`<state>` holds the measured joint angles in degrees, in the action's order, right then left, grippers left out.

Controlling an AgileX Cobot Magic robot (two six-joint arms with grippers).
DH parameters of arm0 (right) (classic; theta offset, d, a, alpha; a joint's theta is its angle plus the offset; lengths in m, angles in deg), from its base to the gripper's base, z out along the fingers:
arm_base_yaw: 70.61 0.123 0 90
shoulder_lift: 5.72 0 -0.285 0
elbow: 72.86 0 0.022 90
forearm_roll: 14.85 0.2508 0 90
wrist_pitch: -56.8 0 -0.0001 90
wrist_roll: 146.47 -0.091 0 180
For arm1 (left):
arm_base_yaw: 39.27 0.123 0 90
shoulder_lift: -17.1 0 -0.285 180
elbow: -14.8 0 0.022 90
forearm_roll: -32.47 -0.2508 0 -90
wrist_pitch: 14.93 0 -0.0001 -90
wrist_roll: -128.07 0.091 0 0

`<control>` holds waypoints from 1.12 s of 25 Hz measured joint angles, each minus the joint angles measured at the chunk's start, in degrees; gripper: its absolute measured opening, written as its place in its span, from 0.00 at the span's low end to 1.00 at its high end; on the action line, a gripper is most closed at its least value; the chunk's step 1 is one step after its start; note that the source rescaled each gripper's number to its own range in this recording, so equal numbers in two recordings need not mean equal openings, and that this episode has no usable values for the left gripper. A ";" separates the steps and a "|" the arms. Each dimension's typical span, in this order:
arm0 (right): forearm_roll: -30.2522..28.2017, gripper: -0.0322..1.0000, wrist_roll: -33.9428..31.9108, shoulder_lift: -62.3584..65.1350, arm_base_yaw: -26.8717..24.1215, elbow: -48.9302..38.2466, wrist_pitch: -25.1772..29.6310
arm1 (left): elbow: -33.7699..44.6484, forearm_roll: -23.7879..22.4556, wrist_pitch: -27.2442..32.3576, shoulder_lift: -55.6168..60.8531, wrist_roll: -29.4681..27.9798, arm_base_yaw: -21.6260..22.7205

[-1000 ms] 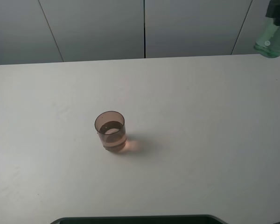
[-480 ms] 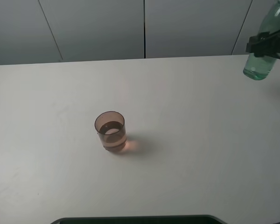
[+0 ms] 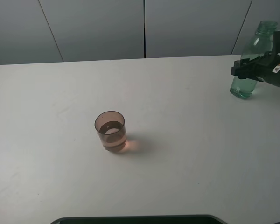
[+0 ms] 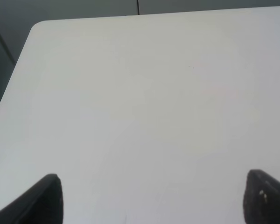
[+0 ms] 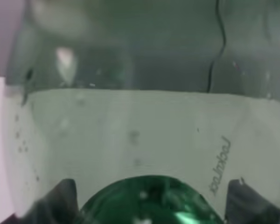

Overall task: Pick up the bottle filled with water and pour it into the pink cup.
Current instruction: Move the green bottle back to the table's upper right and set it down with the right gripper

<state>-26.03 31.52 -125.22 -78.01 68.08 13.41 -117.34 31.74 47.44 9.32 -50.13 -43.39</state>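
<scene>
Left gripper point(image 4: 151, 198): jaws spread wide over bare white table point(image 3: 186, 140), holding nothing. Pink cup point(image 3: 110, 130): upright left of the table's centre, partly filled with liquid. Bottle point(image 3: 250, 60): green-tinted, capless, slightly tilted near the table's far right edge. Right gripper point(image 3: 245, 70): closed around the bottle's middle; whether its base touches the table, I cannot tell.

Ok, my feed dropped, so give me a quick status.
Right end effector shut on bottle, upright at table's far right. Left end effector open, empty. Pink cup mid-table, nothing between.
</scene>
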 joint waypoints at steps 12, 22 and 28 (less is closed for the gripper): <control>1.28 0.09 -0.10 -0.64 0.00 0.46 -0.63 | 0.00 0.00 0.00 0.00 0.00 0.00; 1.40 0.99 -1.87 3.16 0.00 0.46 3.02 | 0.00 0.00 0.00 0.00 -0.11 0.00; 1.40 0.99 -1.87 7.77 0.00 0.46 3.38 | 0.00 0.00 0.00 0.00 -0.11 0.00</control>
<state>-24.64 29.65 -117.45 -78.01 68.54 16.79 -117.34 31.74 47.44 9.32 -50.25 -43.39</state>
